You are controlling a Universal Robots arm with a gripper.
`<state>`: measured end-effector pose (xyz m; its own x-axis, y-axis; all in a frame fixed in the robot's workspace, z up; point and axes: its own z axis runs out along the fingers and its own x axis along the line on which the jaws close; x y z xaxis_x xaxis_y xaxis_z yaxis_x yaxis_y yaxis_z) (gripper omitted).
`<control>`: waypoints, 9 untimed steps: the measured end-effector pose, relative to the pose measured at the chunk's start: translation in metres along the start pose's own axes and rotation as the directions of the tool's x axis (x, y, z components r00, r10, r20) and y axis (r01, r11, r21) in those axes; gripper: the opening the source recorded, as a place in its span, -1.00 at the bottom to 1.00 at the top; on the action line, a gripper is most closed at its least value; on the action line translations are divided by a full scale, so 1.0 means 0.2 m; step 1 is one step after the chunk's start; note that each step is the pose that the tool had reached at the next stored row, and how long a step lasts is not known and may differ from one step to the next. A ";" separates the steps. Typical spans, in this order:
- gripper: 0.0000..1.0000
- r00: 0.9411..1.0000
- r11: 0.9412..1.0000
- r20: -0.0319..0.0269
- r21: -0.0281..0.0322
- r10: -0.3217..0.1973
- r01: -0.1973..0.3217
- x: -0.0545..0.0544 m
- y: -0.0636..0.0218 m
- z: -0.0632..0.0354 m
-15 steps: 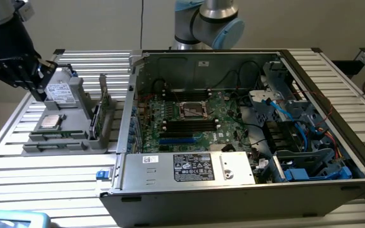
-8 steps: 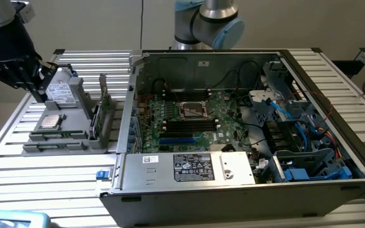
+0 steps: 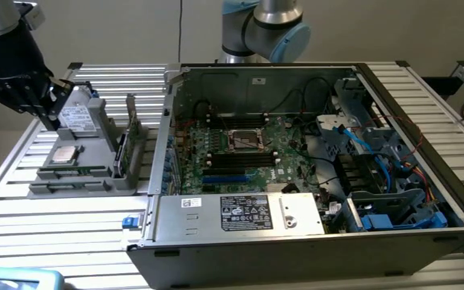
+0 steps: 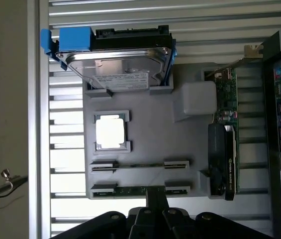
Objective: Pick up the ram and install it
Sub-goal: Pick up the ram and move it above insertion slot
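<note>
Ram [image 4: 130,189] in tray [image 4: 150,134] beneath end effector [image 4: 156,195]

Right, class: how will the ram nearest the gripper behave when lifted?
The ram looks a thin board: probably stiff and light. It stands on edge in the grey holder, so once freed it likely topples.

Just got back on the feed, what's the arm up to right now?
The arm's gripper, shut and holding nothing, hangs over the grey parts tray that sits beside the open computer case. Nearest below its fingers is the ram, seated in its tray slot with a second stick alongside. Nothing has been lifted yet. The motherboard lies exposed in the case.
</note>
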<state>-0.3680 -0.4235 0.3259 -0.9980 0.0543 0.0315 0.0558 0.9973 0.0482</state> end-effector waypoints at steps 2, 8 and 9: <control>-0.65 1.000 1.000 0.000 0.000 0.000 0.000 0.00 0.000 0.000; -0.39 1.000 1.000 0.000 0.000 -0.015 0.015 0.00 0.000 0.005; -0.39 0.999 0.999 -0.001 0.001 -0.033 0.033 0.00 0.000 0.006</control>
<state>-0.3689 -0.4235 0.3248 -0.9993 0.0212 0.0314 0.0227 0.9986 0.0482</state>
